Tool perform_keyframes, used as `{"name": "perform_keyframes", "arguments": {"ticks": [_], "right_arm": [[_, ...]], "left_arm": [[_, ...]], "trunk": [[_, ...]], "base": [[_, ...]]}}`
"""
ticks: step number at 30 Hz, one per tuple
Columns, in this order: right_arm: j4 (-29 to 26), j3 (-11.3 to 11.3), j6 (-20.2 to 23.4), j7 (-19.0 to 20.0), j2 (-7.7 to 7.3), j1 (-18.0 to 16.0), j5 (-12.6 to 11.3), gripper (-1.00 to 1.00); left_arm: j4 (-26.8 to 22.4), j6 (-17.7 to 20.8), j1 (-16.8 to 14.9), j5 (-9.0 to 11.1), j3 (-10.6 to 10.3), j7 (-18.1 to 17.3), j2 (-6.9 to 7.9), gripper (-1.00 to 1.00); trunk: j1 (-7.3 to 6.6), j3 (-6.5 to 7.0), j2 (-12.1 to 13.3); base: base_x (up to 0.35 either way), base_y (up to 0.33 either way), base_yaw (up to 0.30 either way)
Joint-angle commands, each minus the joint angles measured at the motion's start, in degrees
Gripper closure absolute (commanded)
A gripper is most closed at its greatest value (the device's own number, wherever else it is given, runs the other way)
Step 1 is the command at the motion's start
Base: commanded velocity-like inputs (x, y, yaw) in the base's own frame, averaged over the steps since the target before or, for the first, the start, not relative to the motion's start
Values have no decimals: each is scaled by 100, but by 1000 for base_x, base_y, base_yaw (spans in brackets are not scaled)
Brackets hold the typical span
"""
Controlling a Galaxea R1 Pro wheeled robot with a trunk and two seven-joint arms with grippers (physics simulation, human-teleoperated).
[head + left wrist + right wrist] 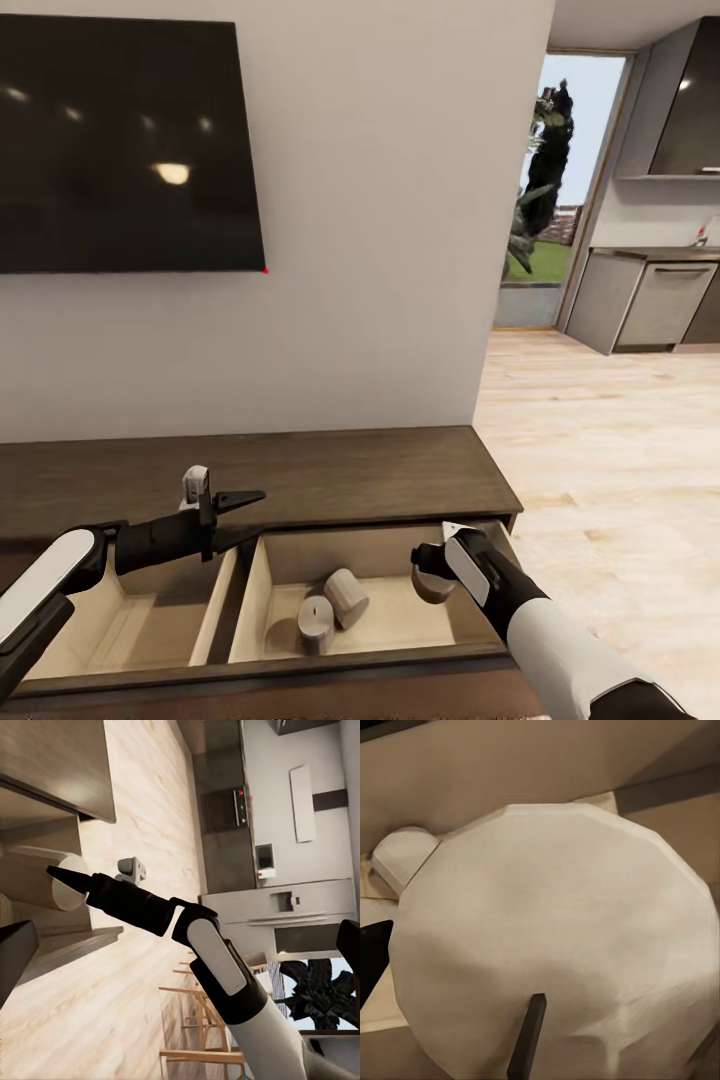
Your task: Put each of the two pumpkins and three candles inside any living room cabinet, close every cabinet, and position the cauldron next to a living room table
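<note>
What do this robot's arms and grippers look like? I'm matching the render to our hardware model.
Both arms have glossy white shell segments joined by matte black sections, with no cables or markings visible. The left gripper has two slim, black, pointed fingers on a black wrist with a small grey module on top. The right gripper sits on a black wrist carrying a white panel.

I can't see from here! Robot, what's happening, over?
Right gripper holding a stubby tan candle over the open pale-wood drawer. Two candles already inside. Left gripper open, empty. Nothing blocking.
</note>
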Motion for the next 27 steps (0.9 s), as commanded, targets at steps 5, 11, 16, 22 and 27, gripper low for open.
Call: {"name": "perform_keyframes", "arguments": {"ticks": [5, 11, 16, 22, 27], "right_arm": [[1, 35, 4, -53, -1, -5, -56, 100], [56, 35, -93, -53, 0, -4, -64, 100], [68, 35, -102, -53, 0, -6, -59, 100], [70, 43, -103, -53, 0, -6, -56, 100], [70, 44, -103, -53, 0, -6, -56, 100]], "left_arm": [[3, 3, -4, -41, -9, -57, 5, -100], [3, 3, -4, -41, -9, -57, 5, -100], [3, 3, -4, -41, -9, -55, 5, -100], [3, 3, -4, -41, -9, -55, 5, -100], [3, 3, -3, -41, -9, -54, 5, -100]], "trunk": [[109, -96, -205], [241, -203, -445], [351, -293, -646], [483, -401, -887], [593, -491, -1087]], "base": [[0, 0, 0], [0, 0, 0], [0, 0, 0], [0, 0, 0], [0, 0, 0]]}}
